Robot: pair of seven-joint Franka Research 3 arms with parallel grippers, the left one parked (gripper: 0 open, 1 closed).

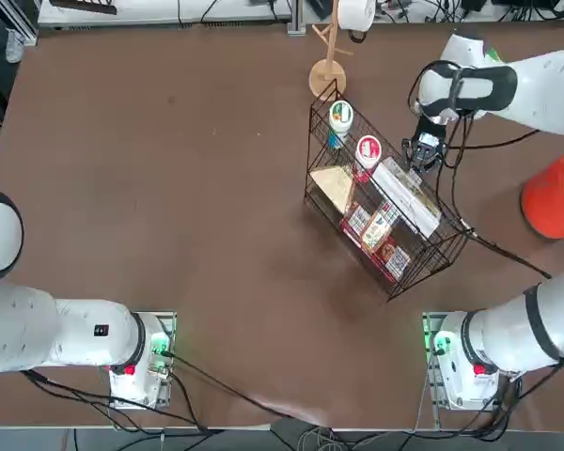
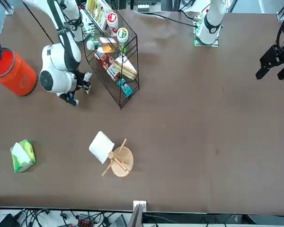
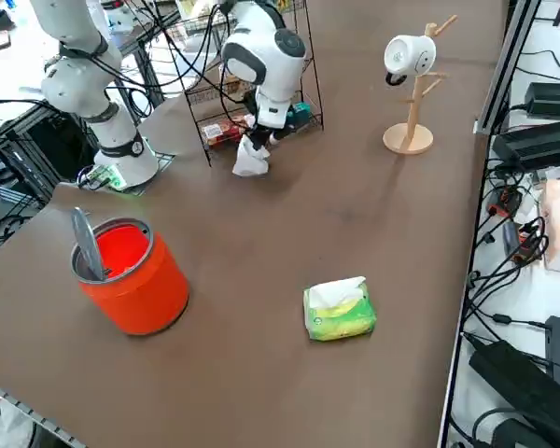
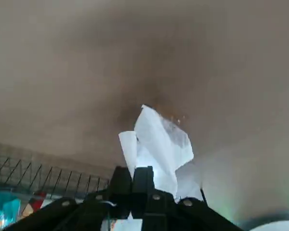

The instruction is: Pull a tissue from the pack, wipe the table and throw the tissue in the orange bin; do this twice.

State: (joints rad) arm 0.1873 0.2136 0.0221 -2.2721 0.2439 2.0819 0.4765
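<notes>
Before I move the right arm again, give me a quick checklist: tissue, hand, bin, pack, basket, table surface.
Tissue gripped by the right hand, fingers shut on it: ok.
Right hand clear of the wire basket: cannot tell; it is right beside the basket's edge, and the gap is hard to judge.
Orange bin upright with room to drop in: ok; its lid is swung up and the mouth is open.
Pack ready for the next pull: ok; a white tissue pokes out of the top.
Table wiped clean: not ok; small brown specks show just past the tissue.
</notes>
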